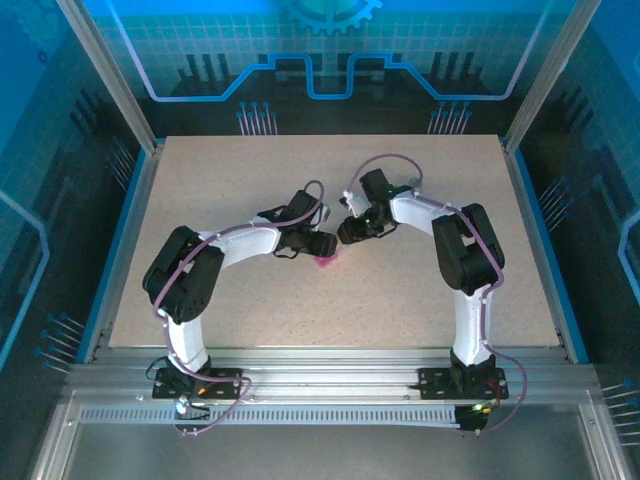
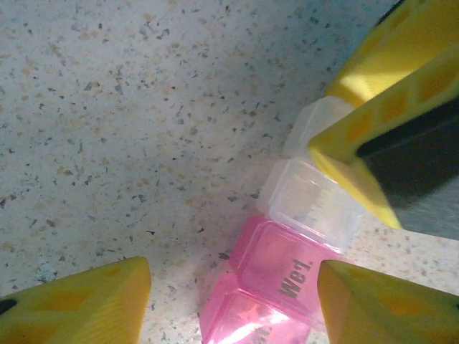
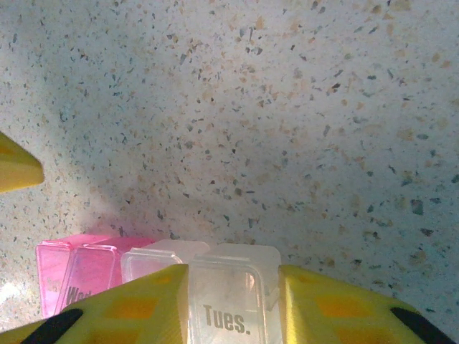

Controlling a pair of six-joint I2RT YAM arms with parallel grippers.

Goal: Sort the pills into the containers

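Observation:
A strip of joined pill-box containers lies on the speckled table: pink ones (image 2: 283, 261), one marked "Wed.", and clear ones (image 2: 312, 201). In the top view the strip shows as a pink spot (image 1: 327, 261) between both grippers. My left gripper (image 2: 234, 276) is open and straddles the pink "Wed." container, its left finger well apart from it. My right gripper (image 3: 233, 276) is partly open around the clear "Tues." container (image 3: 226, 301), fingers pressed to both sides. The pills are out of view.
Both arms meet over the middle of the table (image 1: 400, 300), the left gripper (image 1: 322, 245) and right gripper (image 1: 350, 235) almost touching. The right gripper's yellow finger (image 2: 387, 93) crowds the left wrist view. Metal frame posts stand at the table's sides.

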